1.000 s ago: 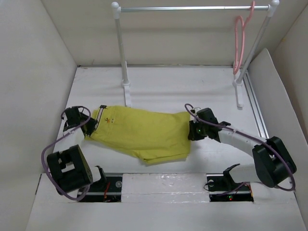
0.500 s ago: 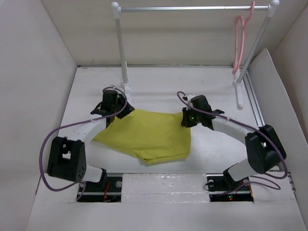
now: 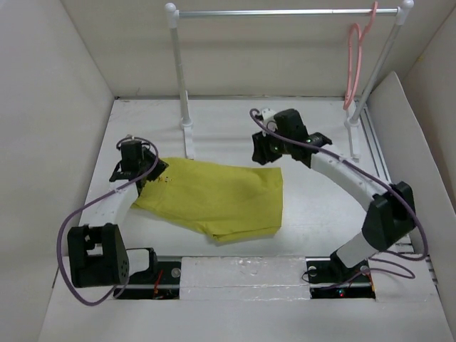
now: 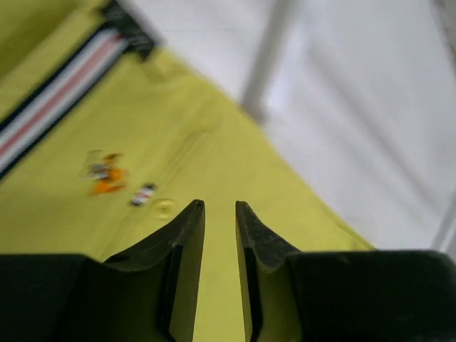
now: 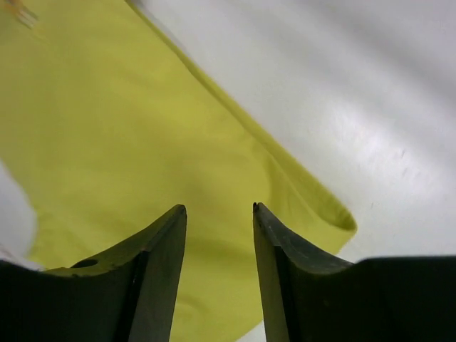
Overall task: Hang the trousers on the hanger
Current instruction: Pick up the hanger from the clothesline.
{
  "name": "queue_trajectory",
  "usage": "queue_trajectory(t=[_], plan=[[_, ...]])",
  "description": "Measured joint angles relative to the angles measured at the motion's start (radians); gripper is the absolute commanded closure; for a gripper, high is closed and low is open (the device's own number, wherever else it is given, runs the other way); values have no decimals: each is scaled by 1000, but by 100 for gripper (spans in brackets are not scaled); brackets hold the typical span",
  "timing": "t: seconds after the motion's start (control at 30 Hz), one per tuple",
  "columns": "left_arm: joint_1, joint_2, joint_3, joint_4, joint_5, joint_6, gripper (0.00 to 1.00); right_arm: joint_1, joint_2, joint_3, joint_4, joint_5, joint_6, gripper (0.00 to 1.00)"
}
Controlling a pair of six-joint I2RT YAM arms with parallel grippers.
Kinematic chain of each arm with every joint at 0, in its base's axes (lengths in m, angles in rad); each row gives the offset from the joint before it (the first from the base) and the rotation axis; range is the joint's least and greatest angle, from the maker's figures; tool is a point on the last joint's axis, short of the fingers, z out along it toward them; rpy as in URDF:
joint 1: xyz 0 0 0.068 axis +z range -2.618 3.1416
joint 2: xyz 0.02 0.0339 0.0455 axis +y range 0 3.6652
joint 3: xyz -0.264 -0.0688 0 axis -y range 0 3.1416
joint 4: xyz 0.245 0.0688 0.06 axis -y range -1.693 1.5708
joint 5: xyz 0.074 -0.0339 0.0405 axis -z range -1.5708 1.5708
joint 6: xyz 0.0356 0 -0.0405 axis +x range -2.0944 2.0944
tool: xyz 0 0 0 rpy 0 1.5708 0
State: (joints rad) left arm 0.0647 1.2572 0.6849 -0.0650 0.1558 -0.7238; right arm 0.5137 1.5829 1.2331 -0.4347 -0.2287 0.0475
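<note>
The trousers lie folded and flat on the counter, waist end to the left and leg ends to the right, in front of the rack. The hanger hangs by its hook at the right end of the rack's rail, well apart from the cloth. From above, the left gripper sits at the waist corner and the right gripper just beyond the far right corner, but this view is too small to show how either gripper's fingers stand. The wrist cameras settle that. The left wrist view has the left gripper over the trousers with its 2 fingers only a narrow slit apart and nothing between them; yellow cloth shows through the gap. It also shows what the top view barely hints at: the waistband striped dark, white and reddish, a small orange mark and a button near it, all somewhat blurred, plus a blurred rack post behind. The right wrist view has the right gripper with a wider gap, holding nothing, above the trousers beside a folded edge that ends in a rounded corner on the counter.
</note>
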Motion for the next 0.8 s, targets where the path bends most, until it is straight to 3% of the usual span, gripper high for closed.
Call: queue_trajectory(t=[0.03, 0.07, 0.1, 0.13, 0.17, 0.23, 0.27, 0.33, 0.37, 0.47, 0.53, 0.6, 0.67, 0.8], plan=[[-31, -19, 35, -12, -4, 3, 87, 21, -25, 72, -33, -1, -19, 56], [-67, -35, 75, -18, -5, 8, 100, 35, -56, 135, -52, 5, -34, 81], [-105, -46, 119, -19, -4, 13, 100, 42, -90, 195, -68, 10, -51, 94], [-150, -55, 162, -15, -9, 21, 100, 41, -124, 257, -91, 19, -60, 100], [-193, -60, 205, -11, -13, 29, 100, 13, -180, 370, -118, 42, -71, 100], [-290, -64, 275, -2, -27, 47, 100, -34, -208, 437, -131, 55, -81, 100], [-336, -63, 300, 1, -37, 59, 100, -82, -227, 496, -144, 65, -90, 98], [-451, -59, 339, 3, -73, 82, 100, -215, -253, 591, -151, 92, -107, 83], [-511, -55, 349, 2, -97, 93, 100, -276, -259, 630, -161, 122, -112, 61], [-657, -36, 357, -8, -160, 99, 100, -410, -256, 711, -196, 215, -131, 27], [-709, -18, 355, -16, -178, 99, 97, -466, -234, 750, -229, 243, -145, 24], [-732, 4, 354, -17, -189, 98, 85, -515, -175, 805, -269, 245, -153, 21], [-743, 21, 351, -19, -196, 96, 79, -543, -112, 842, -284, 248, -161, 22], [-764, 50, 331, -24, -199, 95, 77, -563, 5, 811, -307, 225, -160, 26]])
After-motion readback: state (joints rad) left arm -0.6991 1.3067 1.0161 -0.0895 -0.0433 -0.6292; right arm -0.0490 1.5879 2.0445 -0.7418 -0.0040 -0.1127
